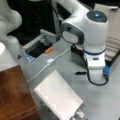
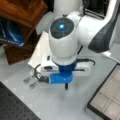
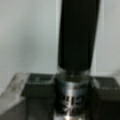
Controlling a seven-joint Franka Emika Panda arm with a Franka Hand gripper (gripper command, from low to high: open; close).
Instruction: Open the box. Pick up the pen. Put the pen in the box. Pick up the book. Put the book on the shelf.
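One slim black pen (image 3: 77, 35), one white spiral-bound notebook (image 1: 58, 97), one open black-rimmed box (image 2: 106, 97), one reddish-brown wooden shelf (image 1: 12, 92).

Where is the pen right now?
The pen sits between the end effector fingers in the wrist view; in a front view it pokes out below the arm, left of the box.

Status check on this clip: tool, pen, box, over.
Tool shut on slim black pen, low over grey tabletop. Black-lidded box open. White spiral notebook on table. Nothing in the way.
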